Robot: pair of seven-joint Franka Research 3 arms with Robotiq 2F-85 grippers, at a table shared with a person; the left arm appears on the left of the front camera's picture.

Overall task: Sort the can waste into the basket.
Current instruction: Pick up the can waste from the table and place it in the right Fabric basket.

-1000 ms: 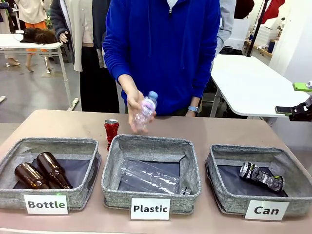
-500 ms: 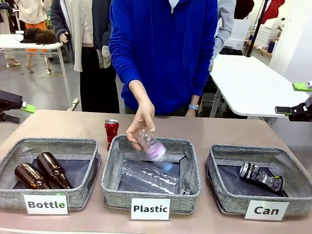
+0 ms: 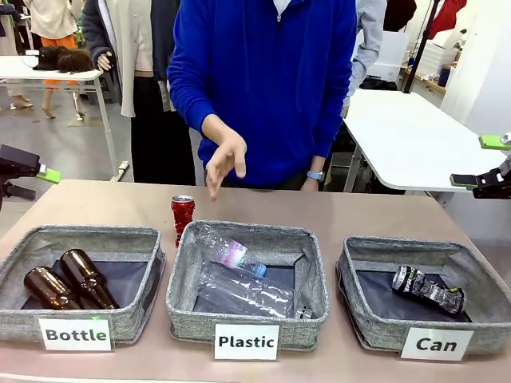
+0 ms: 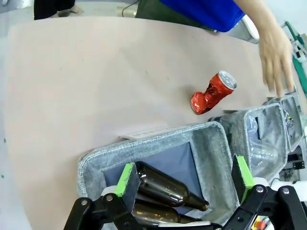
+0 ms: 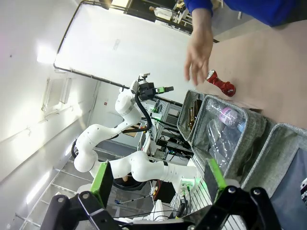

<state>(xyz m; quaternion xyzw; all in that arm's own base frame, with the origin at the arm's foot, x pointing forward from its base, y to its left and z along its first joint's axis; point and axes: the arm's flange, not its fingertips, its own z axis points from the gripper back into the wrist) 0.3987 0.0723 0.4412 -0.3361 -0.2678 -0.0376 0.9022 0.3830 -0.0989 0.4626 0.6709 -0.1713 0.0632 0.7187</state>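
The red can [image 3: 182,215] is standing upright on the worktop [image 3: 359,215] at centre left of the front view, just behind the gap between the "Bottle" basket [image 3: 88,233] and the "Plastic" basket [image 3: 192,319]; in the left wrist view it is showing a crumpled middle. The black-and-silver can [image 3: 427,289] is lying on its side inside the "Can" basket [image 3: 370,327] at lower right. A person's hand [image 3: 225,159] is hanging empty, fingers spread, above the far edge of the middle basket, where a small plastic bottle [image 3: 231,251] with a pink label is lying over a larger clear one [image 3: 239,287]. Two brown bottles [image 3: 68,279] are lying in the left basket. The left pincer [image 4: 184,175] is hovering over that basket with its jaws spread wide and gripping nothing. The right pincer [image 3: 479,161] is waiting at the right edge of the frame, off the worktop, its jaws likewise wide apart and empty.
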